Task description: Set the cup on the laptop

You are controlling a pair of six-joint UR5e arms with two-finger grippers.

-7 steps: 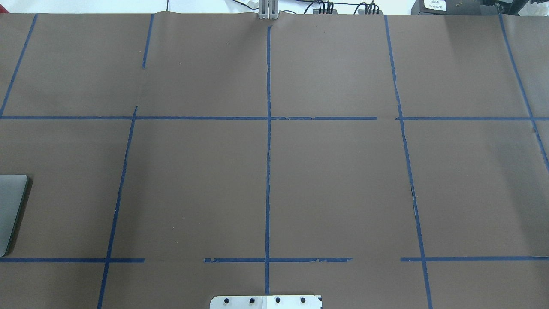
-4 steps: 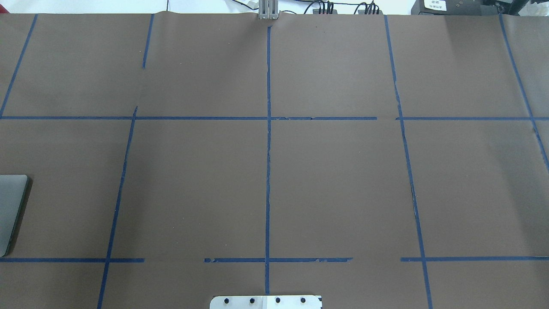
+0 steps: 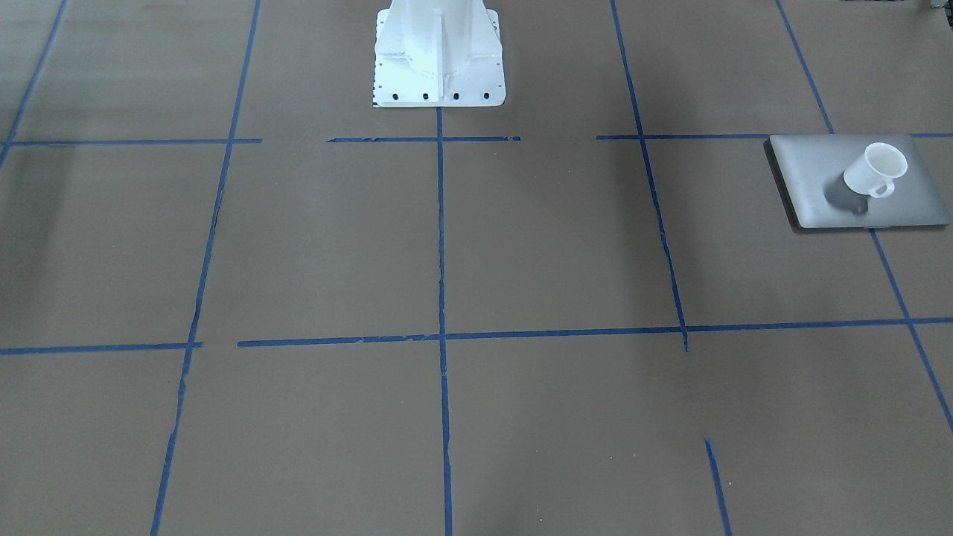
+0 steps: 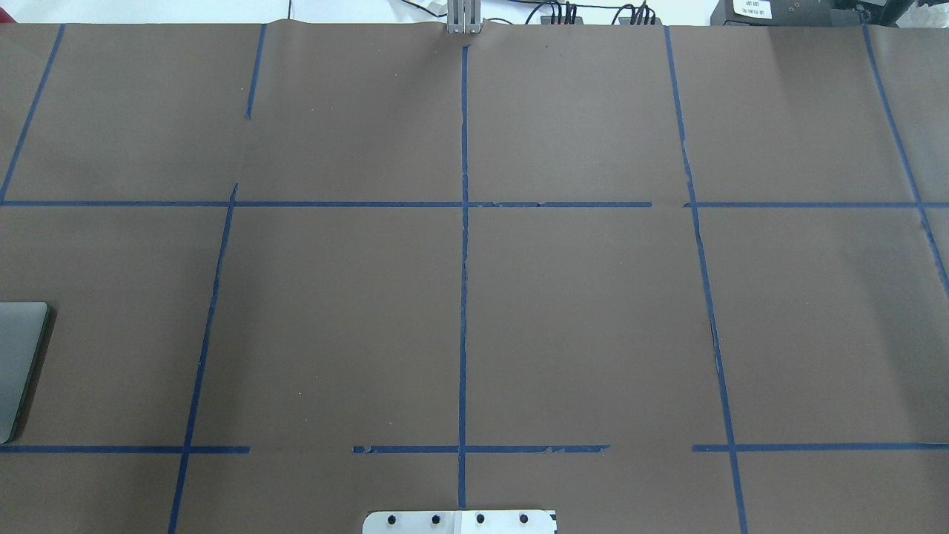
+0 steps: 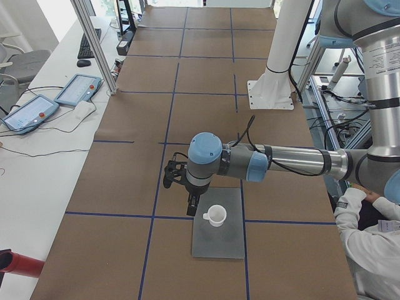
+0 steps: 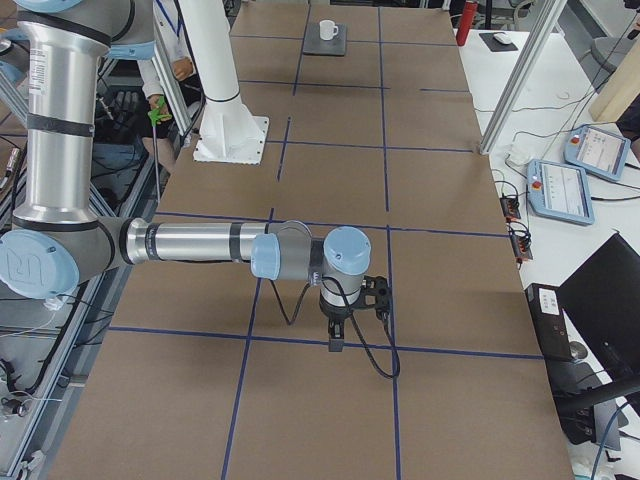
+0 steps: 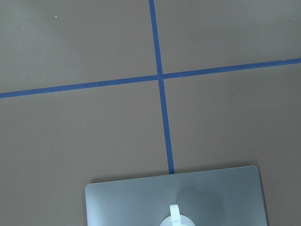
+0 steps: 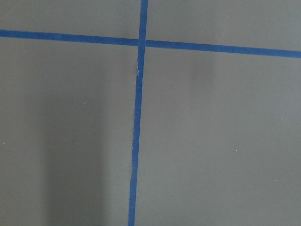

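The white cup (image 3: pixel 875 170) stands upright on the silver-grey laptop (image 3: pixel 819 186), which lies flat on the table. In the exterior left view the cup (image 5: pixel 216 215) sits on the laptop (image 5: pixel 219 244), and my left gripper (image 5: pixel 193 204) hangs just beside and above it, apart from the cup; I cannot tell if it is open or shut. The left wrist view shows the laptop (image 7: pixel 141 202) and the cup's handle (image 7: pixel 174 213) at the bottom edge. My right gripper (image 6: pixel 337 337) hovers over bare table far from the cup (image 6: pixel 327 29); I cannot tell its state.
Brown paper with blue tape grid lines covers the table (image 4: pixel 578 311). The white robot base (image 3: pixel 438 56) stands at the table's near edge. Only the laptop's edge (image 4: pixel 18 356) shows in the overhead view. Tablets (image 5: pixel 78 89) lie on the side desk.
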